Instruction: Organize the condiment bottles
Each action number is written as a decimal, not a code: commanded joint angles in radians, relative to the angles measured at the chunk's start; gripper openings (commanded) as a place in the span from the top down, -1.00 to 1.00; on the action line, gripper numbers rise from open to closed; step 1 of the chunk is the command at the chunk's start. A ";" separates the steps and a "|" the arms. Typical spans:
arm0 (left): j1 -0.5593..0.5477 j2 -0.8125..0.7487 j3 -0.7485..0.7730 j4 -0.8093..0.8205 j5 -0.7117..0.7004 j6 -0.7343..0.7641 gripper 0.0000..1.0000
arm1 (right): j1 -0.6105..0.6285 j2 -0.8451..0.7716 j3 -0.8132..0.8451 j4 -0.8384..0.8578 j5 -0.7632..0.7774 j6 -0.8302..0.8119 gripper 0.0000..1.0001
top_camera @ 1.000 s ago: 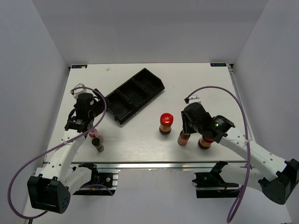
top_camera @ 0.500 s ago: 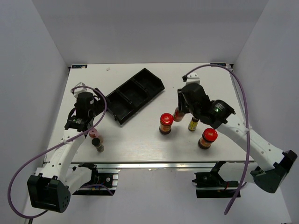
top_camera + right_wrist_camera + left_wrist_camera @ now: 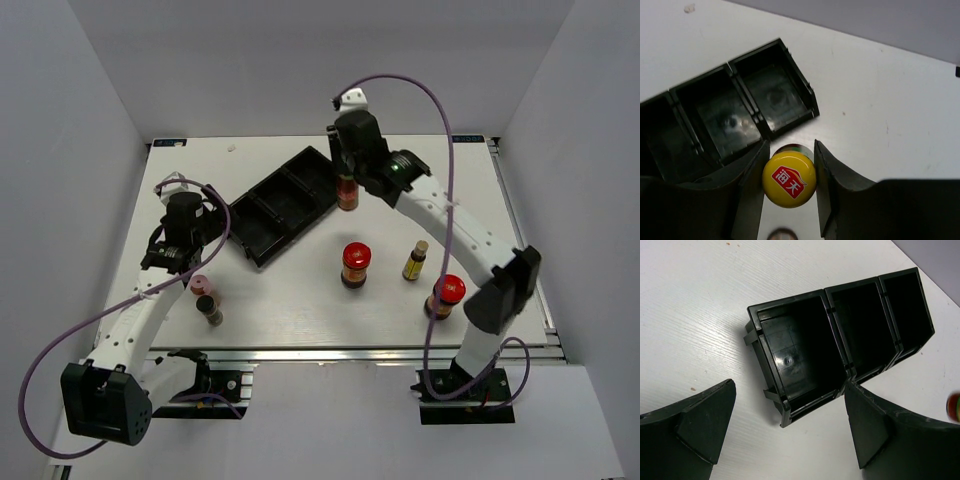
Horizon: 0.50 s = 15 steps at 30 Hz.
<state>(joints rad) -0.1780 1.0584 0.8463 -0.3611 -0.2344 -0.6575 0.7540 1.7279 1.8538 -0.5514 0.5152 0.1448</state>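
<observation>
– Right gripper: fingers pinched onto the yellow-capped sauce bottle, one on each side just under the cap. Bottle is upright in the grip.

– Where's that against the tray?

– Black three-compartment tray is just beside it. Right wrist view puts the cap right off the outer corner of the tray's right-end compartment, not inside any compartment. Top view agrees: bottle at the tray's right end. It looks held clear of the table, but I can't be sure from these angles.

– Left gripper?

– Spread wide, nothing between the fingers. It hangs by the tray's left end, and its camera looks into the nearest compartment.

– Other bottles?

– Five standing on the table, all look upright. Red-lidded jar is mid-table, in front of the tray. Tan-capped slim bottle is to its right, apart from it. Second red-lidded jar is nearer the front edge, just beside the right arm's elbow. Pink-capped bottle and dark-capped bottle are close together at front-left, next to the left arm. Whether those two touch, can't tell.
</observation>
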 commanded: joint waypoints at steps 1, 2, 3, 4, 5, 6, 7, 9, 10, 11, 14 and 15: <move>0.005 0.002 0.031 0.007 -0.031 0.010 -0.96 | -0.031 0.086 0.198 0.156 -0.006 -0.065 1.00; 0.006 0.005 0.037 0.004 -0.036 0.010 -0.96 | -0.050 0.145 0.229 0.162 -0.029 -0.062 1.00; 0.005 0.006 0.037 0.007 -0.036 0.015 -0.96 | -0.061 0.172 0.260 0.175 -0.044 -0.048 1.00; 0.005 0.008 0.037 0.011 -0.037 0.015 -0.96 | -0.071 0.217 0.306 0.188 -0.050 -0.041 1.00; 0.005 0.008 0.036 0.016 -0.036 0.015 -0.96 | -0.085 0.232 0.320 0.203 -0.061 -0.037 1.00; 0.006 0.009 0.033 0.025 -0.033 0.015 -0.96 | -0.088 0.245 0.320 0.265 -0.060 -0.036 1.00; 0.006 0.015 0.033 0.028 -0.031 0.016 -0.96 | -0.093 0.251 0.308 0.306 -0.057 -0.037 1.00; 0.006 0.023 0.037 0.031 -0.025 0.015 -0.96 | -0.104 0.256 0.243 0.401 -0.084 -0.042 1.00; 0.005 0.031 0.039 0.031 -0.025 0.015 -0.96 | -0.107 0.260 0.223 0.479 -0.101 -0.044 1.00; 0.006 0.034 0.040 0.034 -0.025 0.015 -0.96 | -0.113 0.268 0.210 0.502 -0.128 -0.039 1.00; 0.006 0.048 0.045 0.033 -0.031 0.015 -0.96 | -0.116 0.309 0.223 0.539 -0.162 -0.039 1.00; 0.006 0.051 0.046 0.036 -0.031 0.015 -0.96 | -0.117 0.323 0.254 0.541 -0.173 -0.037 1.00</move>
<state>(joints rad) -0.1776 1.1057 0.8494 -0.3473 -0.2527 -0.6514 0.6300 2.0617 2.0357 -0.2615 0.3931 0.1169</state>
